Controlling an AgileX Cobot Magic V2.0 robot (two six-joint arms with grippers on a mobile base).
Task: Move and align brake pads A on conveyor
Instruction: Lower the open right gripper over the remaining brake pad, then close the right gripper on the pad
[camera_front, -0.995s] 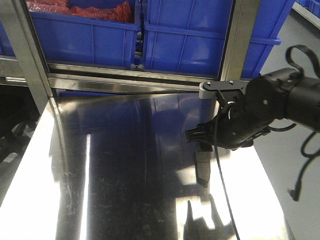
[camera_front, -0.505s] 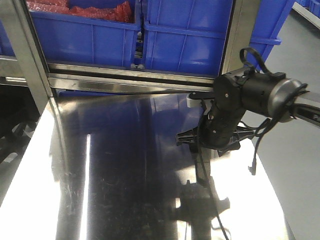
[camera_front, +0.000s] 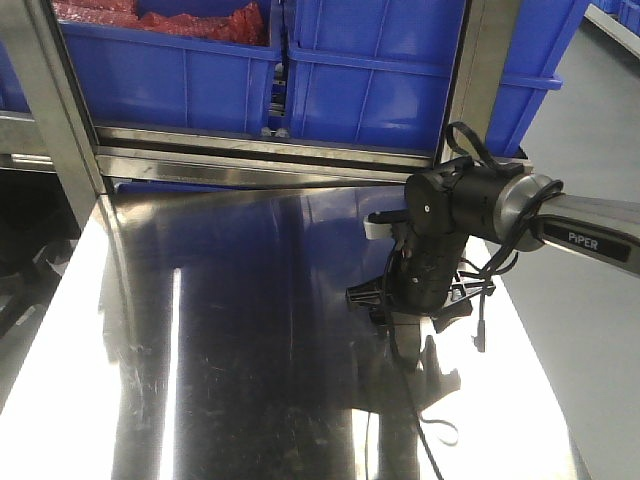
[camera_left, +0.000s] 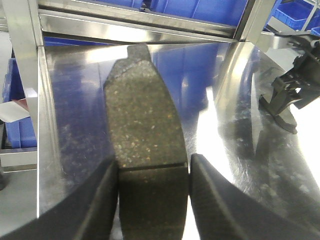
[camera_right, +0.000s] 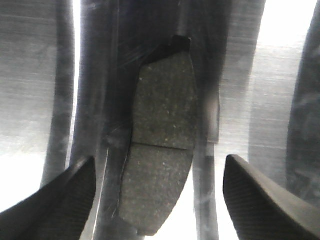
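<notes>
In the left wrist view, a grey-brown brake pad (camera_left: 142, 110) with a thin groove across it stands out from between my left gripper (camera_left: 153, 165), which is shut on its near end above the steel table (camera_left: 75, 115). My right gripper (camera_right: 160, 161) is open and points down, its fingers wide on either side of a second brake pad (camera_right: 162, 145) lying flat on the steel. In the front view the right gripper (camera_front: 405, 312) hangs low over the table's right half and partly hides that pad. The conveyor is the steel table itself.
Blue bins (camera_front: 180, 80) sit on a shelf behind the steel table (camera_front: 250, 330), with steel frame posts (camera_front: 60, 120) at the back left and back right. The right arm's cable (camera_front: 430, 420) trails across the table toward the front edge.
The right arm has swung left and turned downward over the table, bringing its gripper closer to the surface. Its cable now lies on the steel.
</notes>
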